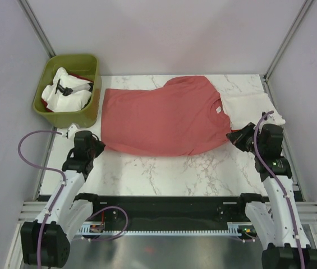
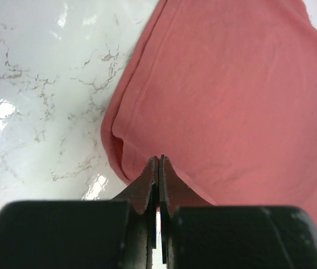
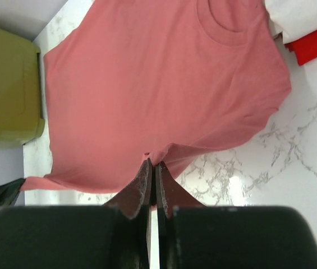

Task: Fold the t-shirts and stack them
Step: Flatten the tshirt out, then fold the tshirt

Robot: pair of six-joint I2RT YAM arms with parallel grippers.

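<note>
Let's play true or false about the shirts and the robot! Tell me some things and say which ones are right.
1. The salmon-red t-shirt lies spread out on the marble table. True.
2. The green bin is empty. False: white cloth sits in it.
3. Both end effectors are wide open above the shirt. False: the left end effector and the right end effector are each shut on an edge of the salmon-red t-shirt.
4. A cream-white t-shirt lies next to the salmon-red one's collar side. True.
</note>
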